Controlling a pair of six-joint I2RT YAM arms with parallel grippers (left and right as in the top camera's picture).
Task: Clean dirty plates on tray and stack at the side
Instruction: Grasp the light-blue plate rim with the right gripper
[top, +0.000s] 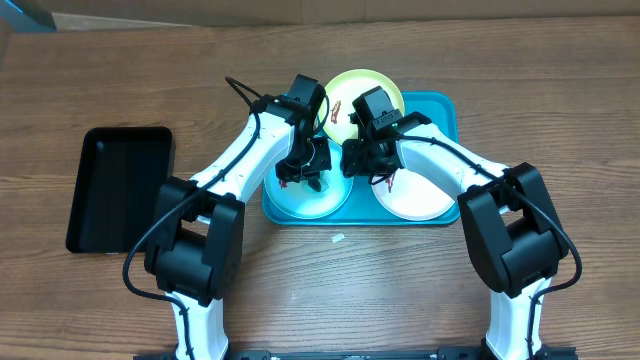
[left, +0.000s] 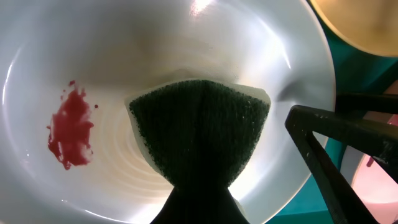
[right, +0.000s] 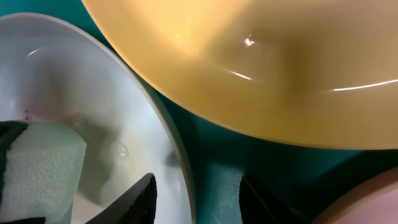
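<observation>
The turquoise tray (top: 441, 106) holds three plates. The pale yellow-green plate (top: 362, 92) lies at the back with a reddish smear. The bluish-white plate (top: 312, 200) lies front left and the white plate (top: 417, 197) front right. My left gripper (top: 303, 163) is shut on a green sponge (left: 199, 124), which presses on the bluish-white plate (left: 155, 43) beside a red smear (left: 71, 130). My right gripper (top: 354, 157) is open, its fingers (right: 193, 199) astride that plate's rim (right: 155, 124), one finger inside the plate and one over the tray (right: 217, 155).
A smaller black tray (top: 120, 185) lies on the wooden table to the left. A small white scrap (top: 338, 238) lies on the table in front of the turquoise tray. The yellow-green plate (right: 249, 68) is close behind the right fingers.
</observation>
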